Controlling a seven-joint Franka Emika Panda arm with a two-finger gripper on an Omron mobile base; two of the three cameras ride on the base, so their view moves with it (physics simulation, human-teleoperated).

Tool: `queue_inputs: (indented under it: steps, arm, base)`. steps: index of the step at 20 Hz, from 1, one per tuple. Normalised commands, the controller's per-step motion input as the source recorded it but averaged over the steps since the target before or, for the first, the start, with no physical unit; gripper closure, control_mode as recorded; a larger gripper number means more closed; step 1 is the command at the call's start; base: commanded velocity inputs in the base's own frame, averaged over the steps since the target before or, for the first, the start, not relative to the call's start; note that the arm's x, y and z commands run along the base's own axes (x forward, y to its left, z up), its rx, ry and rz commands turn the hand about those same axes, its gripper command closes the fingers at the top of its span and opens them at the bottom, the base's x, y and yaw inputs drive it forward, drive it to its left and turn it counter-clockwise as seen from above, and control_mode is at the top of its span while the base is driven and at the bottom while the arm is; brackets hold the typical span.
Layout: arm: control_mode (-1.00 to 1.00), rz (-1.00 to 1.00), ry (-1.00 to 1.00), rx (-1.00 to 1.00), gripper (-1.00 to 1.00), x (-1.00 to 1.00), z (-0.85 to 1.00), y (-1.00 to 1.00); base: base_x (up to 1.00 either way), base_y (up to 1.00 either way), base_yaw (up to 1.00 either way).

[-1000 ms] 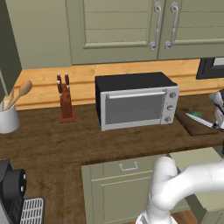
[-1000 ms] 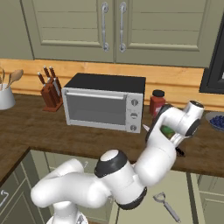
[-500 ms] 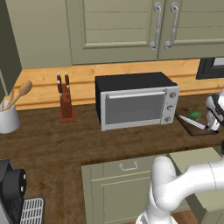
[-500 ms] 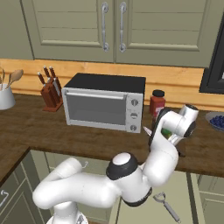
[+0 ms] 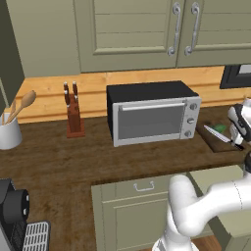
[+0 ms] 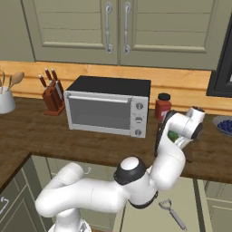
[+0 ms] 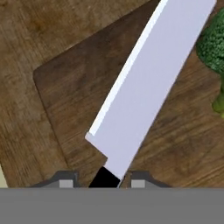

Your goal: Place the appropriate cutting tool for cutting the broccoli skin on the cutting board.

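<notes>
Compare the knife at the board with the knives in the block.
The knife lies nearly flat over the board, silver blade fully bare; the block knives stand upright in the block, blades hidden. Its handle sits at the gripper; theirs stick up free beside the toaster oven. All have dark handles.

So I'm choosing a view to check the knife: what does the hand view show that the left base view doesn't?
Hand view alone: the claw fingertips flanking the black handle of the knife, with its blade over the cutting board.
Left base view alone: toaster oven, knife block, utensil cup.
Both: knife, cutting board, broccoli.
</notes>
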Motion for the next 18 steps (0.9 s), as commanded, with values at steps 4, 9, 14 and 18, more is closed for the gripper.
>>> queue_inputs:
  steps: [4,9,14,18]
  arm:
    - [-1.00,0.00,0.00,0.00,-1.00,-0.45,-0.02,0.00]
    - [-1.00,-0.01,-0.08,0.00,-1.00,-0.55,0.29,0.00]
    - [-1.00,-0.07,-0.15,0.00,-1.00,-0.68,0.54,0.02]
    - [-1.00,-0.12,-0.11,0.00,-1.00,-0.77,0.47,0.31]
  base:
    - [0.00,0.00,0.00]
    - [0.00,0.00,0.00]
    - [0.00,0.00,0.00]
    - [0.00,0.00,0.00]
